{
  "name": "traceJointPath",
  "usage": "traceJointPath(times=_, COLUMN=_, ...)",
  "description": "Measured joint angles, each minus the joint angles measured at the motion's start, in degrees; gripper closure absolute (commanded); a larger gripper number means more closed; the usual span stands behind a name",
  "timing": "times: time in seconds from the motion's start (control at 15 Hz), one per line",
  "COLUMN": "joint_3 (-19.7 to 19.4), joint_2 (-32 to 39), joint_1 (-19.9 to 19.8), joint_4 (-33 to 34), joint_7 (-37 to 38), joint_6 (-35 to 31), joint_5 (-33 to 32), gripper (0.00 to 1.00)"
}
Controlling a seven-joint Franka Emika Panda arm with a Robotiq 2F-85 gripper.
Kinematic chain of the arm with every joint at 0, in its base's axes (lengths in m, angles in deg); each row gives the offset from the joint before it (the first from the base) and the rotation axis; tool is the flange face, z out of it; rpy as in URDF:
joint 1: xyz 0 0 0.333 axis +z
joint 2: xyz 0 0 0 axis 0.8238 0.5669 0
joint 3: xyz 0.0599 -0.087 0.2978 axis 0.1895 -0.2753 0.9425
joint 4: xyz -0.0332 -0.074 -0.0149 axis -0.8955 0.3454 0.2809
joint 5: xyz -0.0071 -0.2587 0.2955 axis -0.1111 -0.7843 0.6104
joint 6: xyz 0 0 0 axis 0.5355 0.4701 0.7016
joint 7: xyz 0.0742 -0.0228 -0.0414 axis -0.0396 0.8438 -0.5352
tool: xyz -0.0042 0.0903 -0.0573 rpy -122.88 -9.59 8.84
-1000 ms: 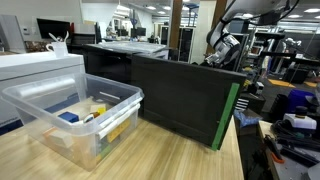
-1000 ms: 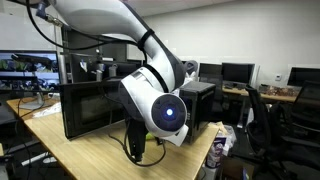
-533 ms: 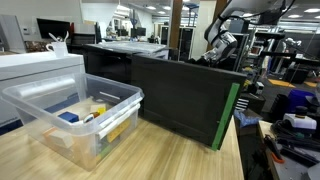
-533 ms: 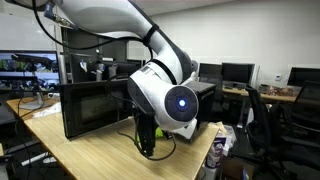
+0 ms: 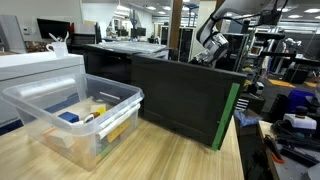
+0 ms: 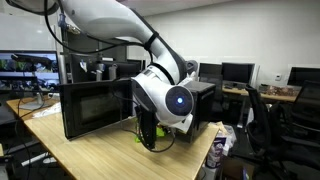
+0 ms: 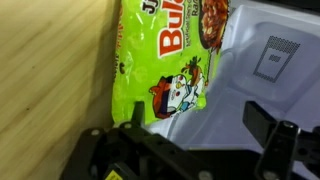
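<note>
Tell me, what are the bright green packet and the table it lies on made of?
The bright green printed packet looks like thin plastic film with a glossy finish: it catches the light and wrinkles near its sealed edge. The light table looks like wood, or maybe a wood-look laminate, with a matte finish: pale grain lines run along it.

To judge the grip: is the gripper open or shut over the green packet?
The gripper is open: in the wrist view its fingers stand far apart, the green packet beneath them unclamped.

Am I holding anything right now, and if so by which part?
Nothing is held: the gripper is open, jaws apart, above the green noodle packet.
</note>
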Motion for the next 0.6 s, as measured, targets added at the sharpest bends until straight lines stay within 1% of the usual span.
traceJointPath(times=0.27, joint_3=1.76, joint_2=1.92, joint_1=1.61, joint_4=-0.96, joint_7=0.0, joint_6=-4.4, joint_5=3.49, gripper=0.0)
traceJointPath(times=0.6, joint_3=1.47, joint_2=1.79, joint_1=1.95, joint_4=-2.46, joint_7=-0.01, joint_6=-6.81, joint_5=7.69, gripper=0.0)
